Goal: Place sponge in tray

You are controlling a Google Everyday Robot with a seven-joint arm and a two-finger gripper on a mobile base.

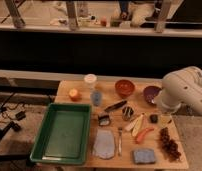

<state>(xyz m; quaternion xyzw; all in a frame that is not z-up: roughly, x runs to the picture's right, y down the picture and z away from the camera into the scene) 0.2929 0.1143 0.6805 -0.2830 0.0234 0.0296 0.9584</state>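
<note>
A wooden table (pixel 69 85) is seen from above and in front, crowded with small items.

At far left sits the tray (pixel 64 132), large, green and shallow, with nothing in it. Just right of it lies a pale cloth-like oval (pixel 104 144), and further right, at the near edge of the table, is the sponge (pixel 144 156), a small blue-grey block. It is well apart from the tray. The robot's white arm (pixel 186 92) is folded at far right, beside the table. I cannot see the gripper, which is hidden at or past the arm's end, so I cannot tell whether it is apart or together.

My worries from here run left to right:
- The oval piece has a similar colour and lies between sponge and tray, so I could pick it up by mistake.
- A thin utensil (pixel 119 141) lies just right of the oval and could get swept along on the way across.
- The sponge sits close to the table edge, so a clumsy approach might nudge it off.
- A dark reddish cluster (pixel 169 142) lies near the sponge and may be disturbed.

As for containers:
- A white cup (pixel 90 80) and a blue cup (pixel 96 97) stand behind the tray.
- A red-brown bowl (pixel 125 87) is further right.
- A small metal cup (pixel 127 112) is near the middle.
- A purple bowl (pixel 151 93) sits beside the arm.

I cannot see what any of them holds.
</note>
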